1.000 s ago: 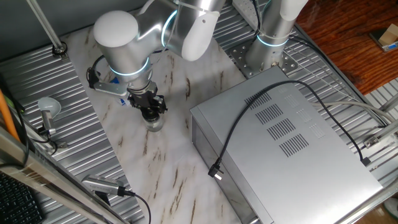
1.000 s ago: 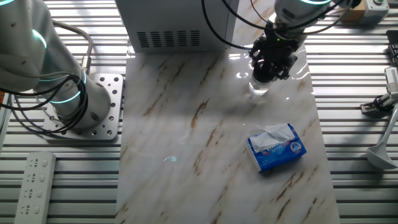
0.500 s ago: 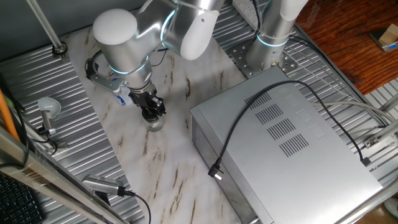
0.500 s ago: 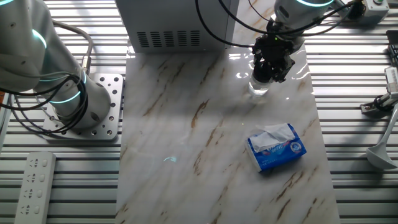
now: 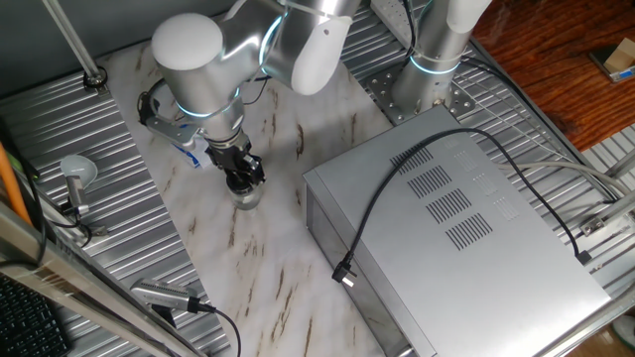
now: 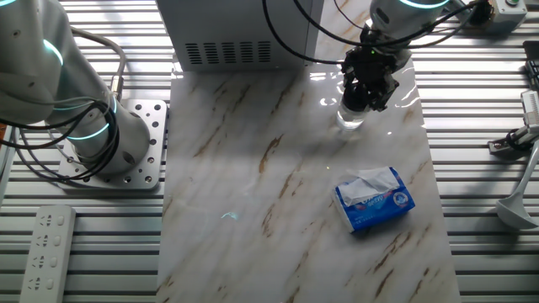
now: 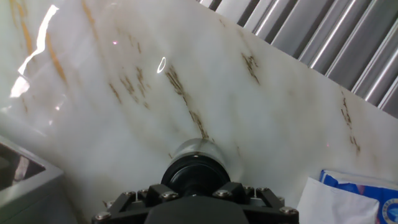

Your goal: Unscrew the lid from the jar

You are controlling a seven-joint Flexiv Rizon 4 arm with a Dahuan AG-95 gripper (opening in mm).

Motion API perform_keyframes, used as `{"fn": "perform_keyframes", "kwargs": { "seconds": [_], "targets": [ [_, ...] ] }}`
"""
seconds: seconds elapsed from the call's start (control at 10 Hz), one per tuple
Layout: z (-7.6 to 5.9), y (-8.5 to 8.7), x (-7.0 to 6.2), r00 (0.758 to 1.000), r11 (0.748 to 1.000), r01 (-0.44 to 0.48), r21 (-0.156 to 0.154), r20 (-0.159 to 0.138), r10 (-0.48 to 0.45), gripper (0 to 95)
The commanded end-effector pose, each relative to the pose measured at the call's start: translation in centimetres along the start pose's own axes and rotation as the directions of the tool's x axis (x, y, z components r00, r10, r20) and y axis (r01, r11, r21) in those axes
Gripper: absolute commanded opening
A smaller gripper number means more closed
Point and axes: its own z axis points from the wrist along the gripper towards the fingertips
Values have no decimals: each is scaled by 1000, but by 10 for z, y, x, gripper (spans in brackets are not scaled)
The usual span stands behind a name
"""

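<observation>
The small clear jar (image 5: 246,196) stands upright on the marble tabletop, also in the other fixed view (image 6: 349,118) and the hand view (image 7: 200,150). Its black lid (image 7: 194,176) sits on top of it, mostly covered by the hand in both fixed views. My gripper (image 5: 242,178) comes straight down on it, also seen in the other fixed view (image 6: 364,94), and its black fingers (image 7: 233,190) are shut on the lid from both sides.
A large grey metal box (image 5: 456,228) with a black cable (image 5: 397,188) over it stands right of the jar. A blue-and-white packet (image 6: 375,199) lies near the jar, also in the hand view (image 7: 354,199). A second arm's base (image 6: 101,139) stands off the marble.
The wrist has turned about its vertical axis while gripping the lid; the camera bracket on the hand swung round. The jar has stayed in place.
</observation>
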Motion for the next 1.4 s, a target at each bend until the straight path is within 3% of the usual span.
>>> {"fn": "perform_keyframes", "kwargs": {
  "seconds": [0.1, 0.3, 0.5, 0.6, 1.1, 1.4],
  "targets": [
    [1, -1, -1, 1000, 1000, 0, 6, -6, 1, 570],
    [1, -1, -1, 999, 1000, 28, 7, -25, -28, 570],
    [1, -1, 0, 999, 999, 41, 0, -14, -41, 570],
    [1, -1, 0, 998, 998, 63, 0, -13, -63, 380],
    [1, -1, 0, 993, 993, 115, 34, -32, -113, 380],
    [1, -1, 0, 993, 992, 119, 26, -29, -119, 380]
  ]
}}
